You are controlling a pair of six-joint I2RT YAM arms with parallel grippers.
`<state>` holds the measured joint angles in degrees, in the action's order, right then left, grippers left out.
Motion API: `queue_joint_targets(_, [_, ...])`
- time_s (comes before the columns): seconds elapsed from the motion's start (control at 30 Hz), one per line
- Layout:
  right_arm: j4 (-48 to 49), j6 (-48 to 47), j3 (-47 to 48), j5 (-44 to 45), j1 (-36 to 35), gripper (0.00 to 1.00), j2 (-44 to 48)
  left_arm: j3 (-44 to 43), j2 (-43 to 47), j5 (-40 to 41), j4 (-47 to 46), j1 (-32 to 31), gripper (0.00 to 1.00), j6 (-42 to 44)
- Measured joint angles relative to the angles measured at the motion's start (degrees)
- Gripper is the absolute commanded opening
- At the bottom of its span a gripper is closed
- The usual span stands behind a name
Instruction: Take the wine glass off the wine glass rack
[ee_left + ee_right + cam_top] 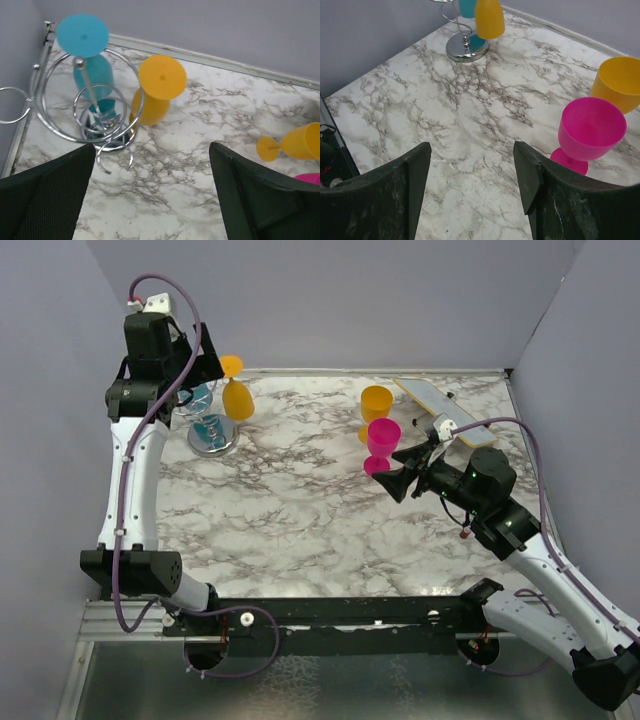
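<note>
Left pincer (152, 152) was released: jaws wide, nothing between them, held above the marble table (470, 110). The rack (213, 437) stood just ahead of it and a bit to its left, near the back corner. Two glasses hung upside down in the rack hoops, feet up. The blue glass (92, 80) was ahead-left of the pincer. The yellow glass (150, 107) was almost straight ahead, on the rack side nearer the table middle. Neither touched the fingers (45, 200). Right pincer (470, 165) was released too, empty, well above the table. The pink glass (590, 130) stood upright just beside its right finger, outside the jaws; contact could not be told. A second yellow glass (617, 80) stood upright just past the pink one. The rack was well ahead of the right pincer, slightly left.
</note>
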<state>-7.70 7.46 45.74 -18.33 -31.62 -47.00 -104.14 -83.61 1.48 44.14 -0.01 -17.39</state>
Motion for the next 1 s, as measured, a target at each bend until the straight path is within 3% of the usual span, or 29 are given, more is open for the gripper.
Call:
queue_joint_targets(0.33, [-0.04,-0.04,0.13,0.11,0.00,0.68,-0.24,-11.47,-14.08,2.67,-1.16,-9.97,0.99,0.35])
queue_joint_targets(0.67, [-0.02,-0.07,0.39,0.96,0.00,0.68,-0.50,-19.63,-24.00,11.80,-0.59,-10.12,0.99,3.43])
queue_joint_targets(1.0, [-0.02,-0.09,0.50,1.36,0.00,0.68,-0.90,-24.50,-30.36,12.87,1.05,-8.04,0.99,3.43])
